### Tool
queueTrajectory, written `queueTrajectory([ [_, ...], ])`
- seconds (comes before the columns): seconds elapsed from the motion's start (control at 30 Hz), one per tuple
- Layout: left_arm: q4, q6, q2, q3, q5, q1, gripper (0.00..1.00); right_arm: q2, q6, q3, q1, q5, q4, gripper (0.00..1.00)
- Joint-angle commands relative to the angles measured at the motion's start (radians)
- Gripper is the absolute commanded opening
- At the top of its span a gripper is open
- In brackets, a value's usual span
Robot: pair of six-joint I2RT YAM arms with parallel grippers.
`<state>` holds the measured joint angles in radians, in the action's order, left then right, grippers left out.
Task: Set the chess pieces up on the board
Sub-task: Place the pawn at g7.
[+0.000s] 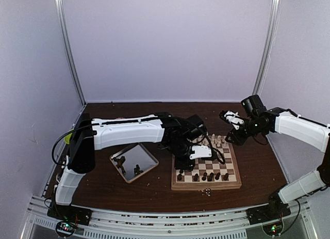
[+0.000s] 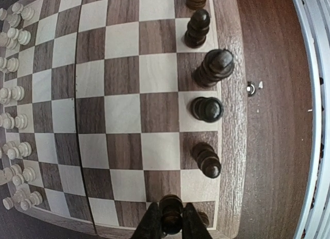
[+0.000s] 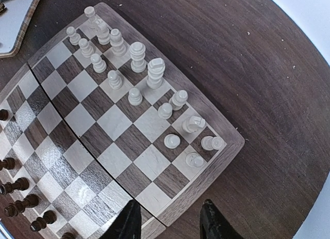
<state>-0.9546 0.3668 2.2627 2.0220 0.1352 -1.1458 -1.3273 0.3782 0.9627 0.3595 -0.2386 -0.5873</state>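
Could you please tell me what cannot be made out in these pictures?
Top view: the left end effector hides the far-left corner of the board, and the pieces are too small to identify.
Left wrist view: the base of the dark piece is hidden by the fingers and cut off by the bottom edge.
Right wrist view: the tray is cut off by the top-left corner, so its contents are unseen.
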Motion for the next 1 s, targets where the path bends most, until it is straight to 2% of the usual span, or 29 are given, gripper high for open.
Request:
queueTrajectory([
  [0.0,-0.025,0.022,0.029,0.046,-0.046,0.000,0.18,0.028,-0.001,-0.004,-0.004,-0.010,0.003,0.40],
  [0.17,-0.029,0.023,0.050,0.041,-0.078,0.000,0.18,0.022,0.007,-0.003,-0.004,-0.018,-0.002,0.40],
  [0.97,-0.028,0.021,0.087,0.059,-0.044,0.000,0.20,-0.001,0.016,0.002,-0.004,-0.039,-0.015,0.40],
])
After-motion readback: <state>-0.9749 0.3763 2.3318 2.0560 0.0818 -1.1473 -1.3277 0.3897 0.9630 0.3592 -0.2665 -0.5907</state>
